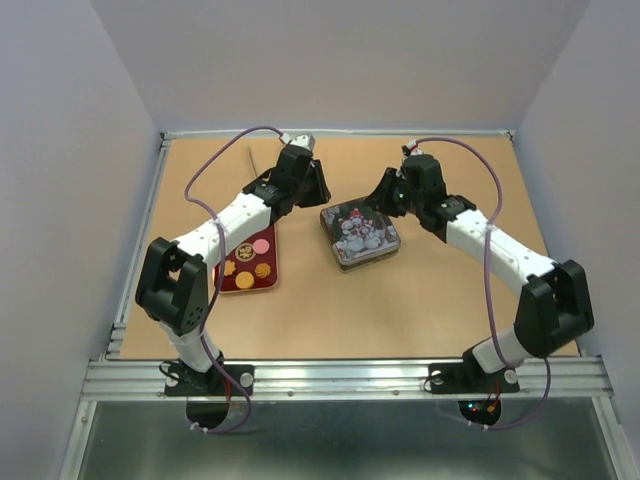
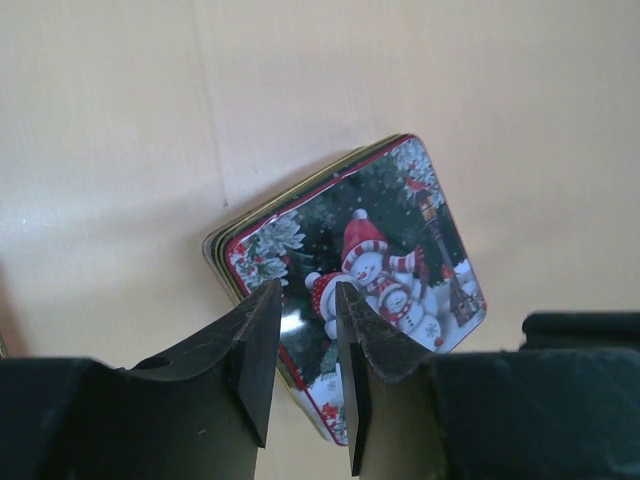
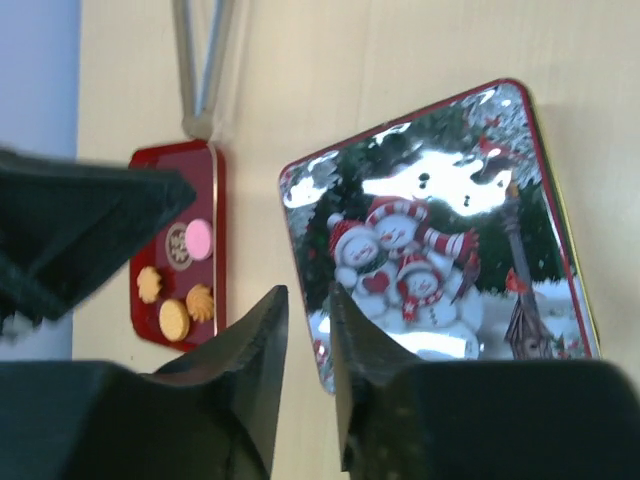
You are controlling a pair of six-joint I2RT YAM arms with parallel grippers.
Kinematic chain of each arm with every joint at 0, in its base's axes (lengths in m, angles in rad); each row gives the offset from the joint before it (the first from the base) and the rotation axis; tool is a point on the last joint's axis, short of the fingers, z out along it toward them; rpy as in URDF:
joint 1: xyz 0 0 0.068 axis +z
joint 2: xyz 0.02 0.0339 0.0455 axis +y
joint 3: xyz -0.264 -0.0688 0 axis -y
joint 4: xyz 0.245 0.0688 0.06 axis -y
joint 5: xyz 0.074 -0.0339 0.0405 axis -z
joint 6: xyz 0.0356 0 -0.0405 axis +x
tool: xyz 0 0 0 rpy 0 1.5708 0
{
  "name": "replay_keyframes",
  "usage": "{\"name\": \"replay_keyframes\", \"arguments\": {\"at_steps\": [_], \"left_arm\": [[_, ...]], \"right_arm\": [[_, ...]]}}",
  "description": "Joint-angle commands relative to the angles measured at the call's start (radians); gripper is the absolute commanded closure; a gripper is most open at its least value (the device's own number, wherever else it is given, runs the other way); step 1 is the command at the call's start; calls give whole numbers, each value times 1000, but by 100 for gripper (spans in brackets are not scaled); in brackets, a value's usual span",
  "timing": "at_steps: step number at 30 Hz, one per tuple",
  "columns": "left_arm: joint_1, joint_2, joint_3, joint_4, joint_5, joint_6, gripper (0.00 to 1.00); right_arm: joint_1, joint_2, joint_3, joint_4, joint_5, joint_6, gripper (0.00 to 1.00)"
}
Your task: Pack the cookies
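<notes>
Several cookies lie in a shallow red tray: orange ones, a pink one and a dark patterned one. The overhead view shows them on the tray, partly under my left forearm. A square tin sits mid-table with its snowman lid on. My left gripper hovers at its far-left corner; my right gripper hovers at its far-right side. In the left wrist view the left gripper stands slightly open over the tin, empty. The right gripper stands narrowly open above the tin's edge, empty.
A thin grey metal tool lies on the brown tabletop beyond the tray, near the far left corner. White walls enclose the table on three sides. A metal rail runs along the near edge by the arm bases.
</notes>
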Motion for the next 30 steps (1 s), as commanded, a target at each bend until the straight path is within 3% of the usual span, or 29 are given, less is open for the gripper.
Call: {"name": "replay_keyframes", "arguments": {"at_steps": [1, 5, 8, 30], "left_arm": [[0, -7, -25, 43, 11, 7, 60], [-1, 38, 4, 56, 48, 7, 60], [-4, 67, 22, 54, 60, 11, 60], [-23, 165, -68, 88, 79, -7, 61]], "right_arm": [[-48, 123, 129, -7, 24, -52, 78], [-95, 215, 195, -7, 1, -64, 90], [-123, 271, 210, -7, -22, -61, 94], [-137, 357, 131, 30, -36, -53, 99]]}}
